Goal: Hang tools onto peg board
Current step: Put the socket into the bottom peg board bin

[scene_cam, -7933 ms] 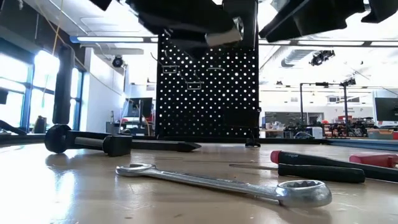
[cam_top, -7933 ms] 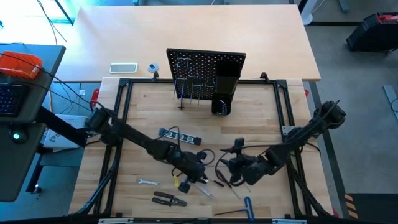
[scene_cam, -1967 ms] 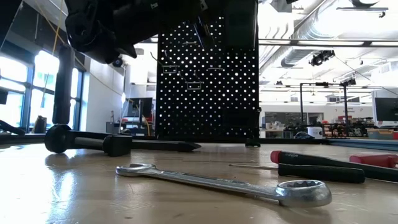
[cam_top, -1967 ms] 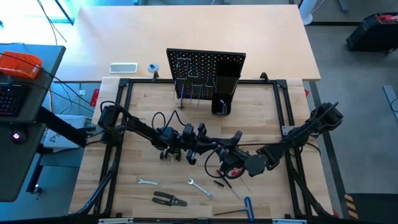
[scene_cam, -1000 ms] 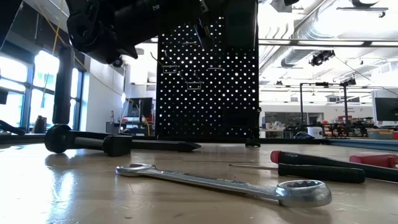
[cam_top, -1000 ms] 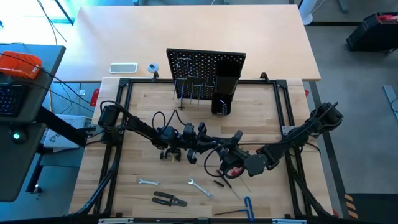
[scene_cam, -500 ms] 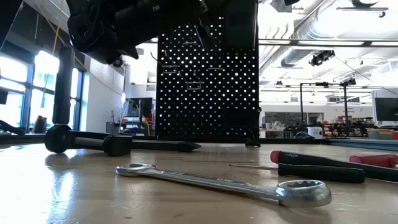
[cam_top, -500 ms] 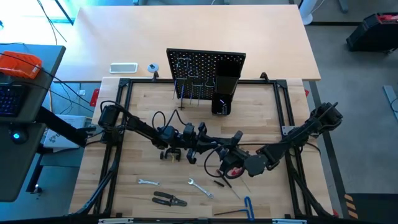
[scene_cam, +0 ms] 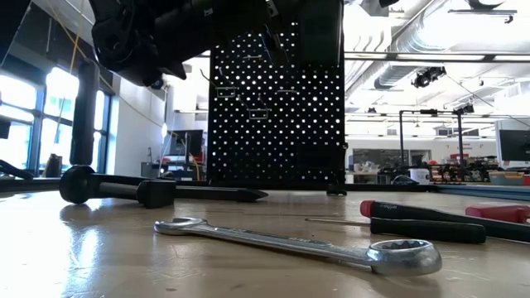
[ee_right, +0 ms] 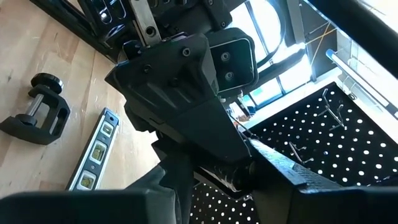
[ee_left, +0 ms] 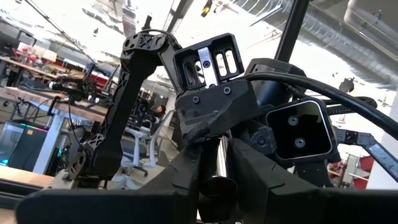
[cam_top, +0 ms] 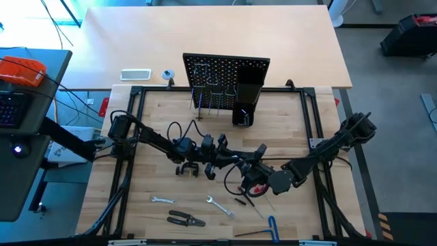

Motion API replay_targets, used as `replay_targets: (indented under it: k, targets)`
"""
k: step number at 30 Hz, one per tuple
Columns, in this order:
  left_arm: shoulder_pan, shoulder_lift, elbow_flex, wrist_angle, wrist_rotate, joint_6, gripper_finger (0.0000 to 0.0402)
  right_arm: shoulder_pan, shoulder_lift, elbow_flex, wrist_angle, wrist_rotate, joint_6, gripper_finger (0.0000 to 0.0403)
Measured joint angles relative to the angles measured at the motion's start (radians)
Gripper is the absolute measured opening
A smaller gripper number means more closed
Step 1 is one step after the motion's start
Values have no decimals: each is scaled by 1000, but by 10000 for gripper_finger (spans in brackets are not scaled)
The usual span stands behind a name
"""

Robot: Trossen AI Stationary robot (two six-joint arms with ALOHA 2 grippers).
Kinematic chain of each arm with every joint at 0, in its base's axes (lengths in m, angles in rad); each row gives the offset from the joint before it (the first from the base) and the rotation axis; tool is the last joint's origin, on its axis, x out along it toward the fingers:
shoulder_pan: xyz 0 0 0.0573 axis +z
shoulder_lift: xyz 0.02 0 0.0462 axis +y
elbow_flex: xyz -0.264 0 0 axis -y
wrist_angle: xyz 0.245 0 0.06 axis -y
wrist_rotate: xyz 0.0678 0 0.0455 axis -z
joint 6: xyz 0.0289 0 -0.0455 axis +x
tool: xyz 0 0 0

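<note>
Over the last couple of seconds nothing has shifted; both arms have stayed locked together above the middle of the surface [cam_top: 164, 116]. The left claw [ee_left: 217, 148] is pinched nearly closed on the shiny shaft of a slim tool [ee_left: 217, 182], held off the surface. Facing it, the right claw [ee_right: 217, 169] is about half closed and seems to grip the same tool's other end, so this looks like a stalled handover. The peg board [cam_top: 225, 72] stands well apart at the far edge. Two wrenches [cam_top: 218, 206], the pliers [cam_top: 186, 219] and the hex key [cam_top: 272, 225] lie unhung along the near edge.
</note>
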Motion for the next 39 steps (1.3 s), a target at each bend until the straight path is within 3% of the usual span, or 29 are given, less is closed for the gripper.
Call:
replay_targets:
  k: [16, 39]
  targets:
    - [-2, 0, -2, 8, 9, -8, 127, 16, -3, 0, 2, 59, -16, 119]
    - [10, 0, -2, 13, 16, -10, 129, 54, -3, 0, -1, 155, -25, 119]
